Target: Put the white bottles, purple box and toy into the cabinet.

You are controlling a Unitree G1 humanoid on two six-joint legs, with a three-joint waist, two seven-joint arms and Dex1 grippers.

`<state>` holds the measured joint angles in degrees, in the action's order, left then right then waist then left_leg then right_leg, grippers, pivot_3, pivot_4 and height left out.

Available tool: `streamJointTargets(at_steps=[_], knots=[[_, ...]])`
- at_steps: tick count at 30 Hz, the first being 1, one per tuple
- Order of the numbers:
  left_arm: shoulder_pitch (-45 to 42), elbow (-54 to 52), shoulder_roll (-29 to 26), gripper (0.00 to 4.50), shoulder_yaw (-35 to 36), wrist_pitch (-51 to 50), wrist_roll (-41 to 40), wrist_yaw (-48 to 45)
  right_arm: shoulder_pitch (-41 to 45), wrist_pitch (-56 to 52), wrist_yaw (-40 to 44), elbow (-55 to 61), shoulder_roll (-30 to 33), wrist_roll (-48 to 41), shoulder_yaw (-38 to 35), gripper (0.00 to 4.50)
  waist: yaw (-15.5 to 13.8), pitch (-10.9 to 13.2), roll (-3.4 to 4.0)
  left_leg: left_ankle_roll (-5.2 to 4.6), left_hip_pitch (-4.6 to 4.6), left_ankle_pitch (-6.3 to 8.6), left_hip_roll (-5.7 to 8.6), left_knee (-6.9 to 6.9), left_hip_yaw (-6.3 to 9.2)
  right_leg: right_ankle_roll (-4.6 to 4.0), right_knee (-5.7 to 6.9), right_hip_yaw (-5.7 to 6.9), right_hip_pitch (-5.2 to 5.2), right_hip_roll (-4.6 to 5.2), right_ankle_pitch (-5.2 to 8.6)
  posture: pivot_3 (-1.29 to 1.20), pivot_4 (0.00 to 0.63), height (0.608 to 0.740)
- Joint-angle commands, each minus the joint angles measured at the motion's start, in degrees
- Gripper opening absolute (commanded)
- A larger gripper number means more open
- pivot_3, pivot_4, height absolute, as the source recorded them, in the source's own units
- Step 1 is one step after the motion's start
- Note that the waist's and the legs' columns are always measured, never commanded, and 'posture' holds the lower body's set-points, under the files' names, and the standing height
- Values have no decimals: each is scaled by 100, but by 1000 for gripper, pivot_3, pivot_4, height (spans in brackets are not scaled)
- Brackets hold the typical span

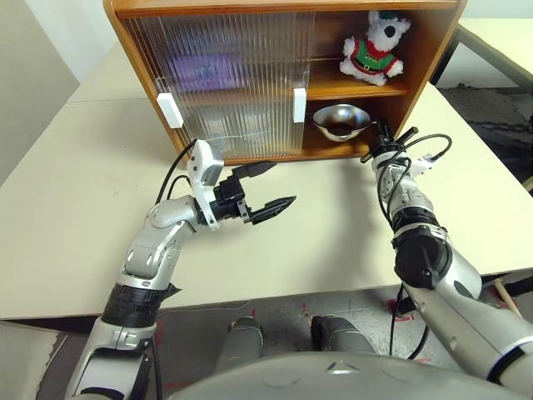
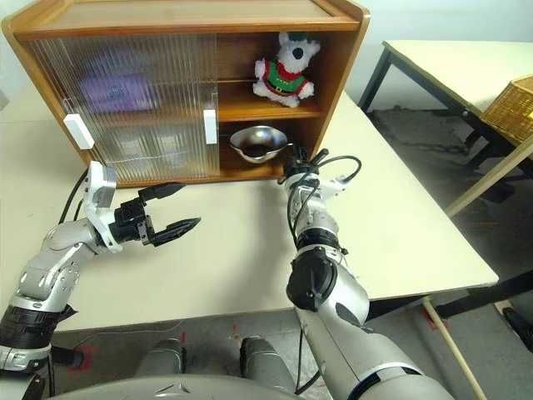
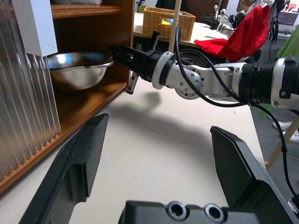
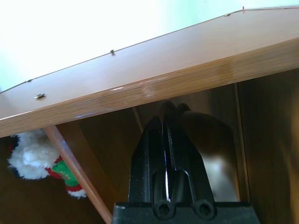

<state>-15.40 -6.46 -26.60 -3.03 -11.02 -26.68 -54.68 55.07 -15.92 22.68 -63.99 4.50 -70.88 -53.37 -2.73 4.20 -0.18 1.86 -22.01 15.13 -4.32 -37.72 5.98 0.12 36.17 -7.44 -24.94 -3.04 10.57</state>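
The wooden cabinet [image 1: 283, 7] stands on the table, its ribbed sliding doors [image 1: 225, 79] covering the left part. The toy [image 1: 375, 48], a white bear in a red and green sweater, sits on the upper shelf in the uncovered right part. A purple blur behind the door on the upper shelf reads as the purple box [image 2: 117, 87]. The white bottles are hidden. My right gripper [image 3: 119, 51] is shut and empty, its tip at the lower shelf's front beside the rim of a steel bowl [image 1: 340, 121]. My left gripper [image 1: 281, 183] hangs open over the table in front of the doors.
White handles [image 1: 170, 110] [image 1: 300, 104] sit on the two doors. Bare tabletop [image 1: 316, 217] lies between my arms. Another table [image 2: 433, 62] with a wicker basket [image 2: 512, 104] stands to the right, and a red cloth [image 3: 247, 32] hangs beyond it.
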Motion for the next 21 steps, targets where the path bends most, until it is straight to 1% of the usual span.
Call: streamJointTargets(at_steps=[1,10,16,21], knots=[[36,-113,-65,4500,68,-41,12,14,240,292,119,-306,-31,79,-106,56,-3,1,1,0,0,0,-1,0,1,-2,1,0,0,0,1,139,102,740],[27,-157,-105,4500,95,-79,-6,64,476,772,254,-800,-37,333,-137,56,-45,1,1,1,0,0,-5,3,7,-13,4,-5,-4,-1,2,159,102,740],[43,-213,-114,4500,113,-105,-17,98,426,1104,262,-955,6,619,-83,56,-80,2,1,1,0,1,-6,3,8,-15,4,-8,-4,0,1,167,100,740],[36,-230,-112,4500,106,-118,-15,100,372,1167,283,-1006,35,751,-109,56,-104,2,1,1,0,1,-6,2,9,-18,4,-9,-4,-1,-1,171,93,740]])
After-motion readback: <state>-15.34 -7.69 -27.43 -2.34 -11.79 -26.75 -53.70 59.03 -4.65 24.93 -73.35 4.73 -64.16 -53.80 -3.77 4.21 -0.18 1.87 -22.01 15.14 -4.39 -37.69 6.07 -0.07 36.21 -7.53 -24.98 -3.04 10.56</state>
